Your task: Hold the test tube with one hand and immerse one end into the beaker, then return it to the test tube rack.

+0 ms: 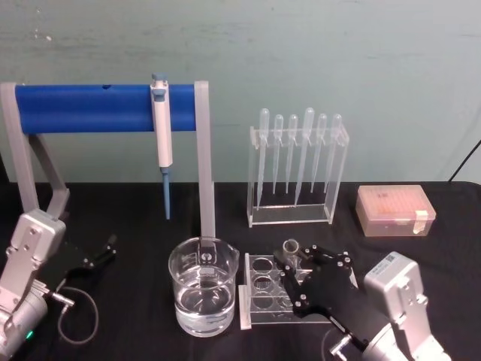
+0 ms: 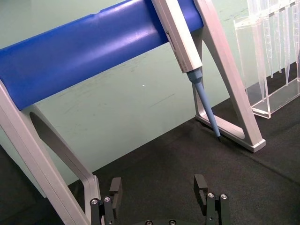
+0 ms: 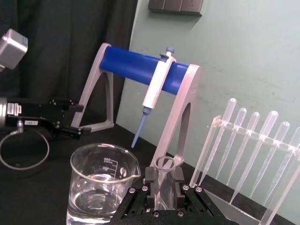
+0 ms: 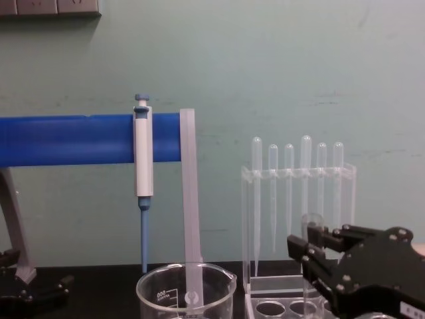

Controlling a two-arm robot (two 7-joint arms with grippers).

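Pinching the test tube (image 3: 164,174) just below its rim, the right gripper (image 1: 297,259) holds it upright at the rear of the test tube rack (image 1: 263,316). The gripper body hides the tube's lower part, so I cannot tell whether the round bottom sits in a hole or hangs just above it.

The beaker (image 1: 179,274) stands just beside the rack on its left, roughly half full of clear water. The left gripper (image 2: 158,190) hovers above the table well apart to the left, its 2 fingers spread and holding nothing.

The step in hand looks like carrying the tube between rack and beaker. Doing it well probably means:
- Move straight up first, so the glass does not scrape the hole.
- Shift sideways only once the bottom is above the beaker's rim.
- Keep the tube vertical and the squeeze steady, as smooth glass held this high could pivot or slip.
- Descend near the middle of the beaker, away from the spout and walls.
- Stay in front of the grey stand leg (image 1: 204,165) and the hanging pipettor (image 1: 161,120)
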